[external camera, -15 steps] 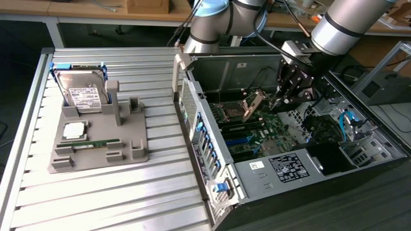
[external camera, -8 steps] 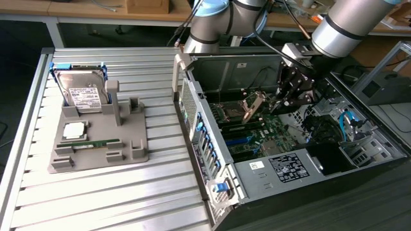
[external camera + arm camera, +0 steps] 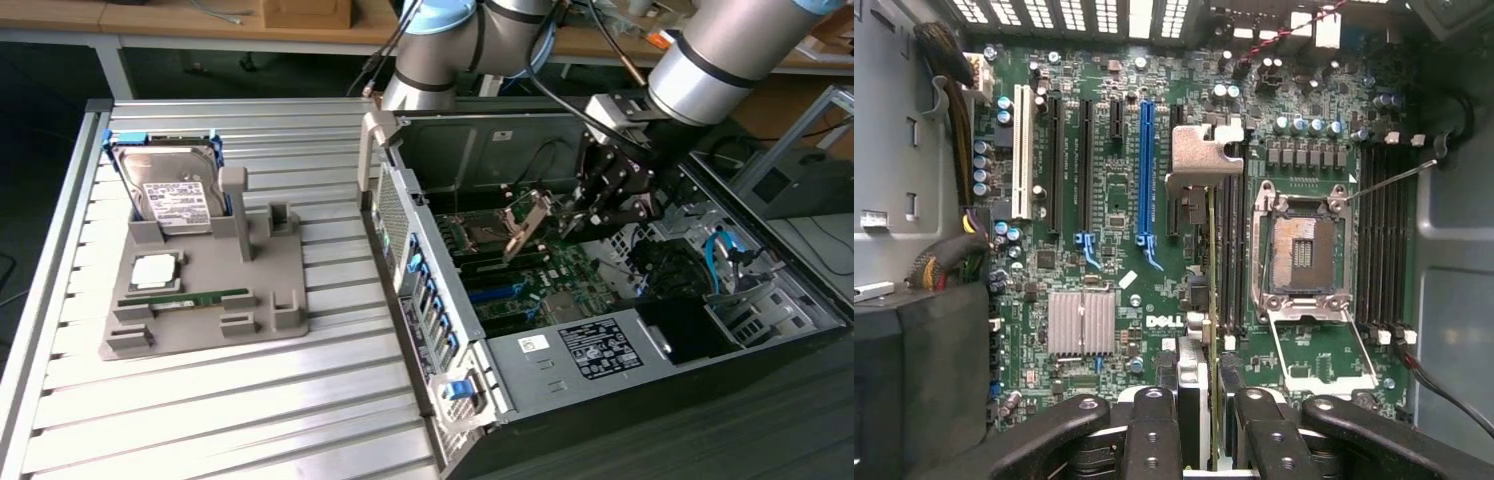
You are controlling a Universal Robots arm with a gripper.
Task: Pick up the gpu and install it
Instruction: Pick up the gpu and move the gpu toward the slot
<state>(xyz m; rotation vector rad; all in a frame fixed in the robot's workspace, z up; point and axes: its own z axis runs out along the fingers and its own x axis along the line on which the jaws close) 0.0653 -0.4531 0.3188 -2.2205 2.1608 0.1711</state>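
1. Exterior view: the black fingers [image 3: 587,210] at the end of the arm reach down into an open computer case [image 3: 587,350] that lies on its side.
2. The fingers are closed partway on the gpu [image 3: 525,228]. It hangs from them at a slant, with its pale metal end pointing away from them toward the exterior view's left.
3. The motherboard [image 3: 534,290] lies below the fingers. The card is over it, but whether the card touches it cannot be told.
4. Well apart from the fingers, to the exterior view's left, a grey holder [image 3: 200,320] sits on the slatted tabletop [image 3: 200,400]. It carries an upright hard drive [image 3: 174,190], a processor chip [image 3: 154,268] and a memory stick [image 3: 187,297].
5. Wrist view: the fingers [image 3: 1152,425] stand on either side of the gpu [image 3: 1194,375] and clamp both of its faces. The card shows edge-on as a thin line running straight ahead of them, and its metal bracket [image 3: 1204,160] is at the far end.
6. The motherboard [image 3: 1114,280] spreads out beyond the fingers. A blue slot [image 3: 1145,170] runs parallel to the card on one side, apart from it. A silver heatsink [image 3: 1081,322] sits on that same side, nearer the fingers.
7. On the card's other side lies the processor socket [image 3: 1299,245], with its frame swung open.
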